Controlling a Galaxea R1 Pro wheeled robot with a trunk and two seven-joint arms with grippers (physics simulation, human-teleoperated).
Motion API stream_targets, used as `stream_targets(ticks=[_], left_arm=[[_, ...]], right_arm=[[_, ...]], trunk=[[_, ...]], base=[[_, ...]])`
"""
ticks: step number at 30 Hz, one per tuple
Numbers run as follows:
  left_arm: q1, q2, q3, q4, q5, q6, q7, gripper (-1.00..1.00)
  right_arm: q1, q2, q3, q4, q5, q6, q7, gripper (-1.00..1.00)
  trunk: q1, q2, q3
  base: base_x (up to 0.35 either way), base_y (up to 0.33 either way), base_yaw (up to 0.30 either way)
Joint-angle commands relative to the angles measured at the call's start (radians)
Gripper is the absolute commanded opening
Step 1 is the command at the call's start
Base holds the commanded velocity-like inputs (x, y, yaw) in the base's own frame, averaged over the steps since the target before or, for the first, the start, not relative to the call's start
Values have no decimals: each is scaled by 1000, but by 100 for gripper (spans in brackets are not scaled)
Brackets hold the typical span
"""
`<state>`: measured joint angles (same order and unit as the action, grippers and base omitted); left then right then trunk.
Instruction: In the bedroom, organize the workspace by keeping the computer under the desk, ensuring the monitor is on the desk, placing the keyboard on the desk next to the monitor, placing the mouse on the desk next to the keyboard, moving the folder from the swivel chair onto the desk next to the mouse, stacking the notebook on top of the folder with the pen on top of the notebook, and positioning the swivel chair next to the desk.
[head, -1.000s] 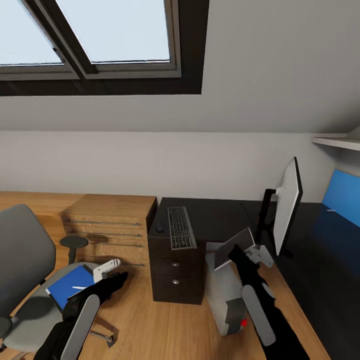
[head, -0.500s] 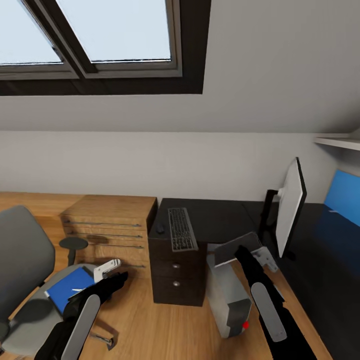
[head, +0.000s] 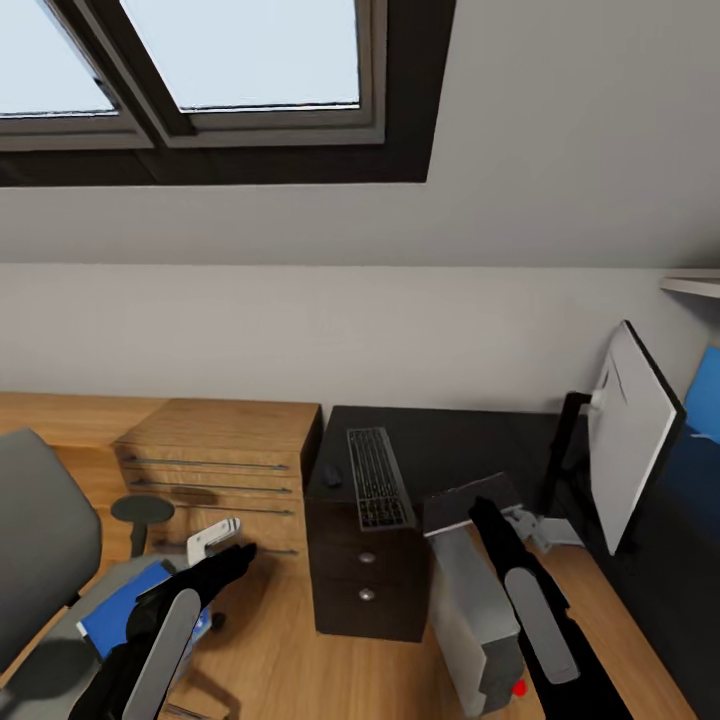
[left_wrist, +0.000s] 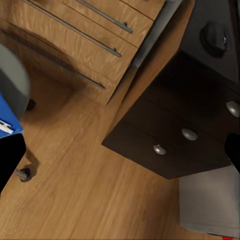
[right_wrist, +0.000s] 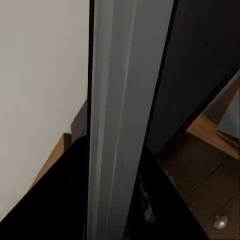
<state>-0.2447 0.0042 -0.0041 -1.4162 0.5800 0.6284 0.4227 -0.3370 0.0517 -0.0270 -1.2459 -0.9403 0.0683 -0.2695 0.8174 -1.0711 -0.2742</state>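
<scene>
The grey swivel chair (head: 35, 540) stands at the left with the blue folder (head: 115, 610) on its seat. A white streak lies on the folder (left_wrist: 6, 122); the notebook is in my right gripper. My left gripper (head: 222, 535) hovers open beside the chair, nothing between its fingers (left_wrist: 7, 160). On the black desk (head: 470, 450) lie the keyboard (head: 378, 478) and the small mouse (head: 332, 476), and the monitor (head: 635, 440) stands at the right. The grey computer (head: 480, 600) stands tilted on the floor beside the drawers (head: 365, 585). My right gripper (head: 535, 525) is shut on the notebook, above the computer.
A low oak cabinet (head: 220, 450) stands between the chair and the desk. The sloped ceiling holds a skylight (head: 200, 60). A blue wall panel (head: 705, 390) and a shelf (head: 695, 285) show at the far right. Bare oak floor (left_wrist: 75, 190) lies before the drawers.
The whole view has moved closer to the desk and shifted, so the monitor sits further right and larger. Both arms keep their places in the view, and the notebook stays with the right gripper.
</scene>
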Motion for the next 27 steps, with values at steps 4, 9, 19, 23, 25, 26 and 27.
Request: stream_targets(ticks=[4,9,19,23,25,26,27], left_arm=[[-1,0,0,-1,11,2,8,100],[-1,-1,-3,-1,12,2,8,100],[-1,-1,-10,-1,11,-1,9,100],[-1,-1,-11,-1,11,0,8,100],[-1,-1,-11,-1,11,1,8,100],[-1,-1,-11,-1,11,2,8,100],[-1,-1,-11,-2,12,3,8,100]], right_arm=[[0,-3,-2,-7,-101,7,35,-100],[1,-5,-3,-7,-116,7,193,-100],[3,-34,-5,2,-112,1,380,-100],[5,-38,-5,2,-111,-1,385,-100],[5,-39,-5,4,-111,-2,385,-100],[5,-39,-5,11,-111,-2,386,-100],[5,-39,-5,16,-112,-3,386,-100]], trunk=[[1,-1,-1],[1,-1,-1],[1,-1,-1],[1,-1,-1],[1,-1,-1],[1,-1,-1],[1,-1,-1]], base=[[282,133,0],[295,82,0],[287,9,0],[312,-28,0],[271,-57,0],[172,-51,0],[137,-41,0]])
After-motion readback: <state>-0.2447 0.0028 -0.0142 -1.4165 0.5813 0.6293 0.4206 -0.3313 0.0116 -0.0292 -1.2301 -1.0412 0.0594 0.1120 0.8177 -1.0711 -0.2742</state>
